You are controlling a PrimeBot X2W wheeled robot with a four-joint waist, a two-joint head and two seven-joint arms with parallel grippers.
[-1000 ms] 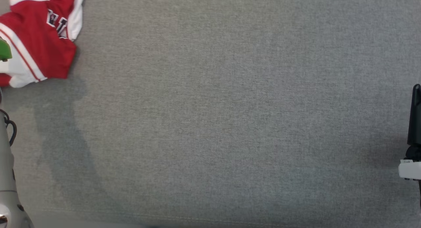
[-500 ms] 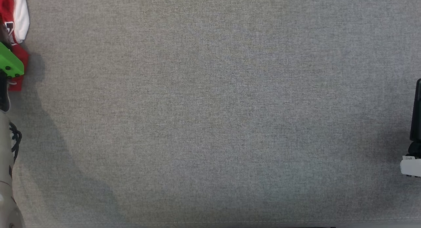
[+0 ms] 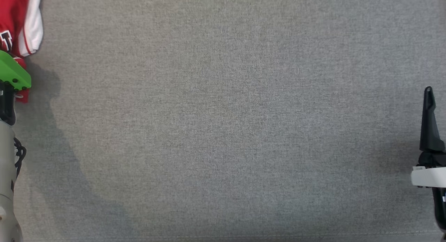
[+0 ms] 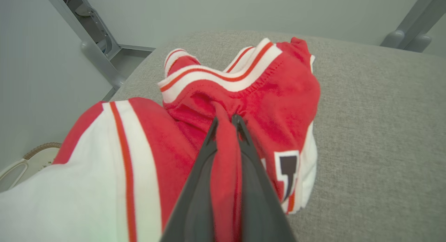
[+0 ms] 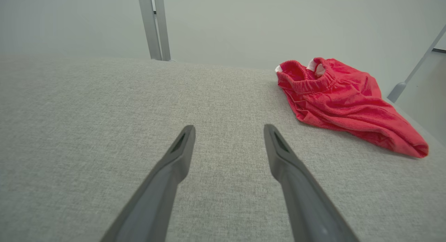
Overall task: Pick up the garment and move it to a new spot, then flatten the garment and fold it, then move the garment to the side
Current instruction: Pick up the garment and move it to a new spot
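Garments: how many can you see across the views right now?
2. A red-and-white garment at the head view's upper left, pinched in the left end effector; a plain red garment lying loose, ahead-right of the right end effector. Others may be out of frame.

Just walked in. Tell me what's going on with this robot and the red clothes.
The left gripper is shut on a bunched fold of the red-and-white striped garment, which lies crumpled at the left end of the grey fabric surface. The right gripper is open over bare surface, holding nothing. A plain red garment with an elastic waistband lies untouched beyond it. Nothing is flattened or folded yet.
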